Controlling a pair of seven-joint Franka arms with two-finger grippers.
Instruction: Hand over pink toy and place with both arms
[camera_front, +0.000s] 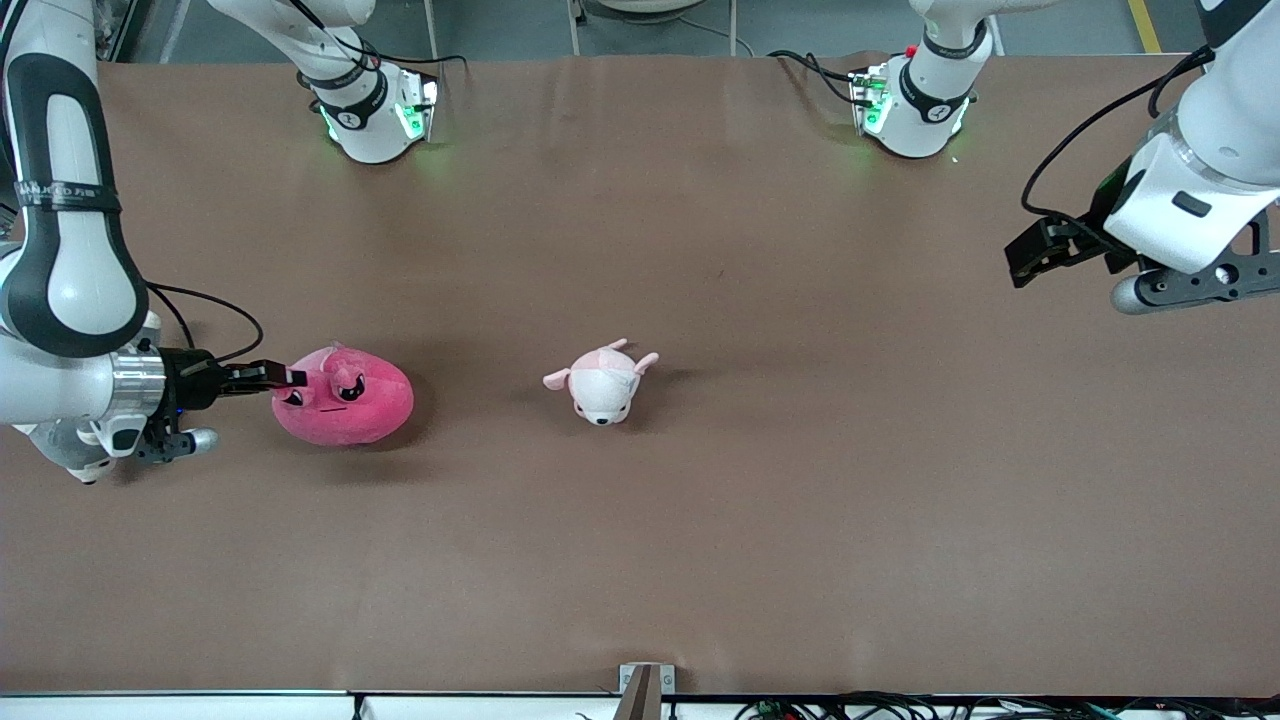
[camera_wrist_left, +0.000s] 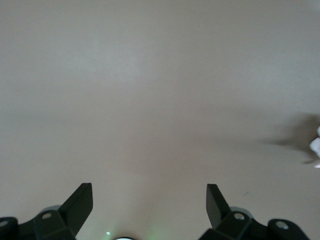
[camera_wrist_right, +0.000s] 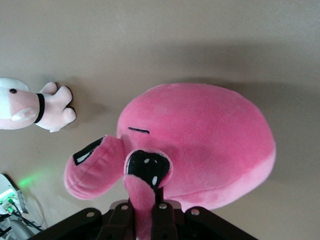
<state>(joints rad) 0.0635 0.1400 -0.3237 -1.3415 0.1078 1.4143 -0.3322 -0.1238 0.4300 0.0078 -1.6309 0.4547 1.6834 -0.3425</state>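
The pink toy (camera_front: 345, 397) is a round hot-pink plush with angry black eyes, held up above the brown table toward the right arm's end. My right gripper (camera_front: 292, 378) is shut on a small pink flap of the toy beside its eye. In the right wrist view the flap (camera_wrist_right: 142, 200) is pinched between the fingers and the toy's body (camera_wrist_right: 210, 135) fills the middle. My left gripper (camera_front: 1030, 255) is open and empty, held above the table at the left arm's end; its fingertips (camera_wrist_left: 80, 200) show over bare table.
A smaller pale pink-and-white plush animal (camera_front: 603, 379) lies at the table's middle; it also shows in the right wrist view (camera_wrist_right: 30, 104). The arm bases (camera_front: 375, 115) stand along the table's edge farthest from the front camera.
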